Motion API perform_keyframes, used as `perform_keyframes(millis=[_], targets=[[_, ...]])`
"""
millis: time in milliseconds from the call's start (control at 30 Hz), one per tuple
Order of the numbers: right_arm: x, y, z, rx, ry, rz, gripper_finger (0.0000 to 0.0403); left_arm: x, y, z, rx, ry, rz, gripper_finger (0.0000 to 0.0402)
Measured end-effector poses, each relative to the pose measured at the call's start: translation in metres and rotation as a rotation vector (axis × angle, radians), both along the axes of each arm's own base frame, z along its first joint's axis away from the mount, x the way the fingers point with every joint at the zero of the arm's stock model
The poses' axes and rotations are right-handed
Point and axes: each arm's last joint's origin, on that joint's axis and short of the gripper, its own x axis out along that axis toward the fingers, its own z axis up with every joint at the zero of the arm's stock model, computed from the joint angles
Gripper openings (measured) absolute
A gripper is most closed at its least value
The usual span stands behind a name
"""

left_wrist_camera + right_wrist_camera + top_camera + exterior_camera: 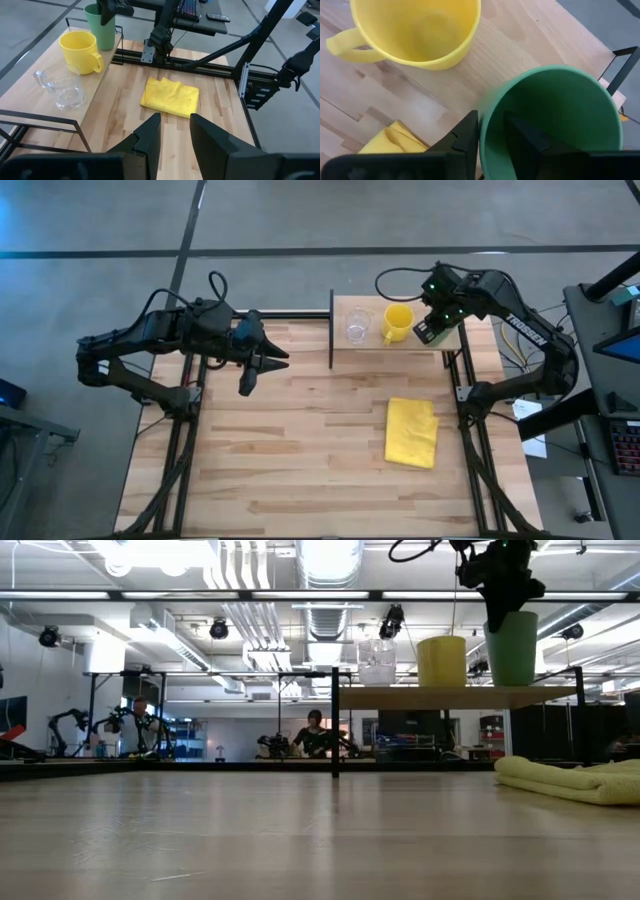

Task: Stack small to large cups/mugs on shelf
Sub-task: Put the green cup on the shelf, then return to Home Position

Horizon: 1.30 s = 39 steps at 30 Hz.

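Three vessels stand in a row on the shelf point(400, 697) along the table's far edge: the clear cup point(357, 327) point(377, 662), the yellow mug point(397, 323) point(441, 661) and the green cup point(511, 648) point(555, 115). My right gripper point(435, 328) point(490, 132) comes down from above onto the green cup and is opening around its wall, hiding it in the high view. My left gripper point(250, 367) point(175, 125) is open and hovers over the table's far left part, touching nothing. My right gripper loosely straddles the green cup's wall at the rim point(487, 117), on the side nearest the yellow mug. One finger point(465, 135) is outside and one finger point(525, 140) is inside. The fingers point down from above. The cup stands upright with its base on the shelf board point(520, 697).
A folded yellow cloth point(411, 432) point(170, 96) lies on the tabletop to the right of centre, in front of the shelf. Black uprights point(331, 330) stand at the shelf's sides. Bare wood spreads over the table's left and near parts. People sit in the room beyond.
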Motion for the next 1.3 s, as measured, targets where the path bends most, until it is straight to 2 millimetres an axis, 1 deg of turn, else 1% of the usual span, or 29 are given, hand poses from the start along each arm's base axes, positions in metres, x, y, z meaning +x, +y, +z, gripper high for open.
perform_keyframes(millis=[133, 267, 567, 767, 867, 967, 1100, 1200, 1300], targets=[[0.0, -0.001, 0.0, -0.032, 0.025, -0.004, 0.0095, 0.0, 0.0, 0.0, 0.0, -0.001, 0.0, 0.0089], [-0.001, -0.002, 0.001, -0.063, 0.046, -0.014, 0.0093, 0.0, 0.0, 0.0, 0.0, 0.0, 0.0, 0.0089], [0.002, -0.005, 0.002, -0.092, 0.006, -0.021, 0.0081, 0.0, 0.0, 0.0, 0.0, 0.001, 0.0, 0.0089], [0.003, -0.003, 0.003, -0.098, -0.008, -0.02, 0.009, 0.0, 0.0, 0.0, 0.0, 0.003, 0.0, 0.0089], [0.001, 0.0, 0.007, -0.108, -0.021, -0.014, 0.0094, 0.0, 0.0, 0.0, 0.0, 0.002, 0.0, 0.0089], [-0.004, 0.003, 0.019, -0.119, -0.036, -0.015, 0.0095, 0.0, 0.0, 0.0, 0.0, 0.002, 0.0, 0.0089], [-0.013, 0.01, 0.046, -0.152, -0.092, -0.037, 0.0091, 0.0, 0.0, 0.0, 0.0, 0.0, 0.0, 0.0089], [-0.019, 0.015, 0.068, -0.19, -0.192, -0.096, 0.0085, 0.0, 0.0, 0.0, 0.0, -0.002, 0.0, 0.0089], [-0.025, 0.02, 0.088, -0.211, -0.311, -0.201, 0.008, 0.0, 0.0, 0.0, 0.0, -0.002, 0.0, 0.0089]])
